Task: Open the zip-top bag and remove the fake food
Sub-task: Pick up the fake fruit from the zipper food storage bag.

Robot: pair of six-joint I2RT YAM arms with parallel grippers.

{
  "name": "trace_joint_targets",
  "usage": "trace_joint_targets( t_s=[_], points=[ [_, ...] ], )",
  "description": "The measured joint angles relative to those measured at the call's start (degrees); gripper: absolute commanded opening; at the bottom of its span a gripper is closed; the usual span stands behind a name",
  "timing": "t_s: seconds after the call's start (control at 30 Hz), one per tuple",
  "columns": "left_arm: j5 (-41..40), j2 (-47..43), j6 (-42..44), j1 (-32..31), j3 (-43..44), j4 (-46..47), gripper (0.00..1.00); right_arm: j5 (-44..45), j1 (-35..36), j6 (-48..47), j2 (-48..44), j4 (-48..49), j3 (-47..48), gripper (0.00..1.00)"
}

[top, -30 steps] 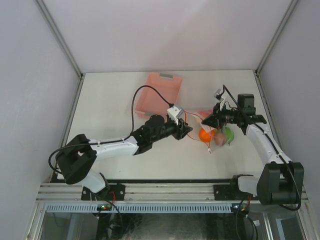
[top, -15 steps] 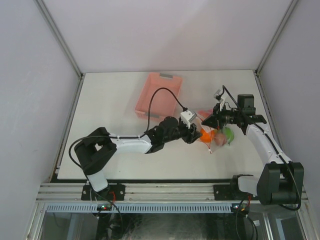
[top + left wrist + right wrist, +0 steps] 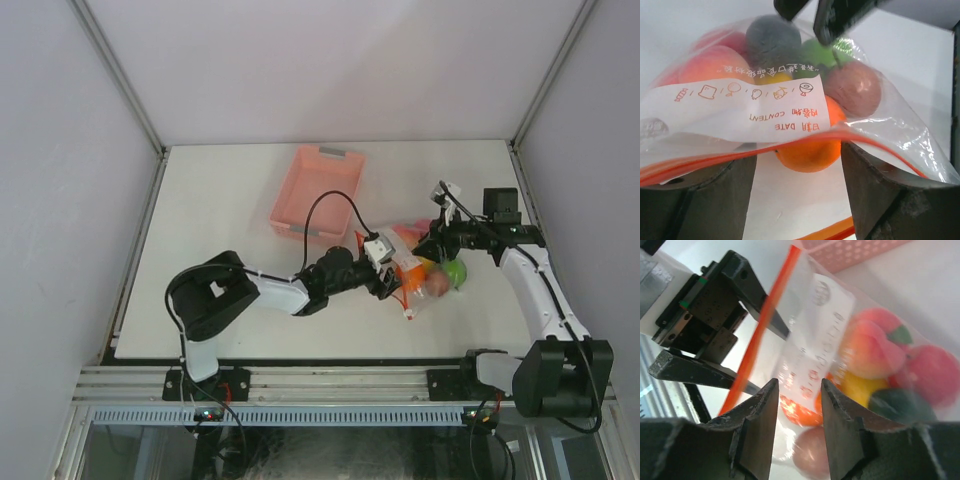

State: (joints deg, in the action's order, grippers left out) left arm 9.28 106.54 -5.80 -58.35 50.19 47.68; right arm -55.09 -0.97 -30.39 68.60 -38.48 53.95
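Since the zip-top bag point(image 3: 740, 107) is looking slippery and limp around the fake food point(image 3: 805, 152), left pincer point(image 3: 797, 167) and right pincer point(image 3: 799, 390) are gaping beside its zipper strip point(image 3: 761, 325), likely the stiffest hold.

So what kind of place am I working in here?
Likely a lab robot test cell: plain white panel walls, a white table, and an aluminium rail along its near edge.

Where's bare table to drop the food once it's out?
Bare table: left of the pink basket; far side between basket and right arm; near edge in front of the zip-top bag. Crowded at the bag, where the left gripper and right gripper meet.
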Motion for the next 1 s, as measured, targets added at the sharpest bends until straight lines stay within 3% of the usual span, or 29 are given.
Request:
trace_joint_targets(
  t_s=[0.23, 0.33, 0.7, 1.0],
  points=[
    [0.5, 3.0, 5.7, -0.4, -2.0, 4.9, 0.80, 11.1, 1.2, -2.4, 2.6, -2.6, 0.0, 0.14],
    [0.5, 3.5, 7.5, -0.5, -2.5, 6.7, 0.83, 15.3, 2.8, -2.9, 6.9, -4.0, 0.4, 0.08],
    [1.6, 7.5, 9.5, -0.8, -2.5, 10.1, 0.92, 24.0, 8.4, -3.0, 15.9, -6.8, 2.3, 0.03],
    [-1.3, 11.0, 9.5, -1.5, -2.5, 10.6, 0.96, 25.2, 9.6, -2.9, 18.7, -8.1, 2.8, 0.02]
  ],
)
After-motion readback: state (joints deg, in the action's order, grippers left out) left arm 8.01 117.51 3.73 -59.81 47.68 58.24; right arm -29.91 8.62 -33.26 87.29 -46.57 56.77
